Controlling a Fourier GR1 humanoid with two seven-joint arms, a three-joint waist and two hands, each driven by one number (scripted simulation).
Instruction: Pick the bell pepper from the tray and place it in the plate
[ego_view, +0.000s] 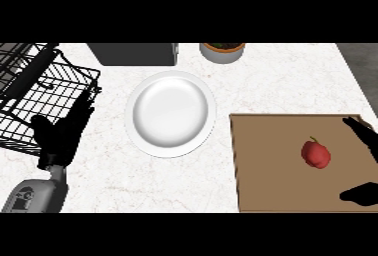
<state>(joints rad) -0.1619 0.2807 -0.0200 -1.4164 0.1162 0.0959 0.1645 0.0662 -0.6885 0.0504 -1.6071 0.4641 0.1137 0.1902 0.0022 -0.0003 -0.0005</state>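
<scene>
Resting at about nine o'clock, the left hand (57, 136) sits at the end of a grey forearm (33, 195), its dark fingers straight and pointing up, holding nothing, with its tips overlapping the lower edge of a black wire rack (44, 90). At about four o'clock the right hand (362, 192) shows only in part at the view's right edge: a thumb low down and fingers (363, 134) higher up, spread wide apart and closed on nothing.

Between those two parts, and touching neither, lies the red bell pepper (316, 153) with its short stem up. It rests on the brown tray (266, 170), toward the tray's right side, at about three o'clock.

Just left of the tray, near the middle of the pale marbled worktop (111, 175), stands the white plate (170, 113), bare, close to the tray's upper left corner but apart from it.

Farther off, at about eleven o'clock, a dark grey box (133, 53) sits at the far edge, and at twelve o'clock a pot with a plant (222, 51) stands just beside it.
</scene>
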